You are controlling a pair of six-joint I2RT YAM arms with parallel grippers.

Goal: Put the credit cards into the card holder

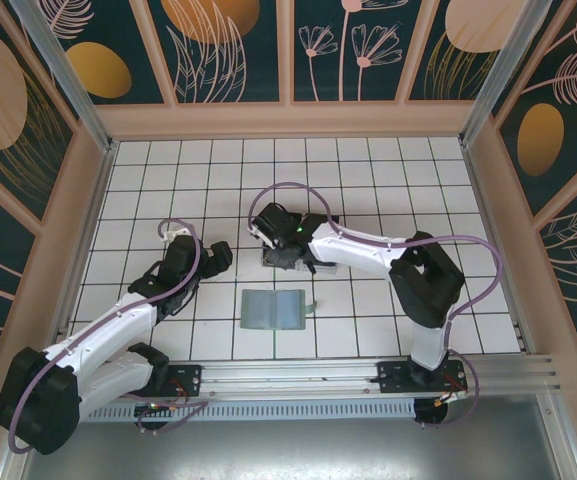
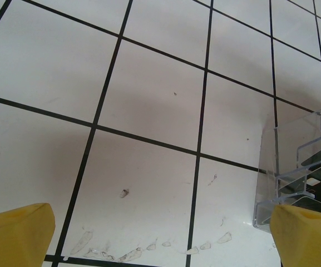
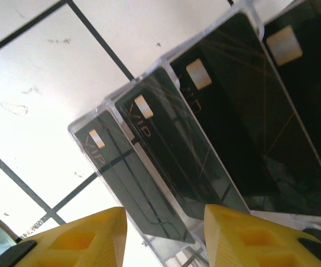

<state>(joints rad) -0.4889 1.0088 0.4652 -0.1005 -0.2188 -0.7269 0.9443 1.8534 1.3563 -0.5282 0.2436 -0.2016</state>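
My right pincer [image 3: 166,240], spread, sits at the clear rack [image 3: 102,108], the credit cards [image 3: 166,161] running lengthwise ahead of it (my left pincer [image 2: 163,236], spread too, is farther off).

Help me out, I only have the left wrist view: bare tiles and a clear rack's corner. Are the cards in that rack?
Observer: Yes, black cards stand in the clear rack's slots.
Operator: Where do they go?
Observer: The green card holder lies flat just on the near side of the rack, apart from it.
Operator: And on my right?
Observer: The right gripper is at the rack, fingers apart before the front card.
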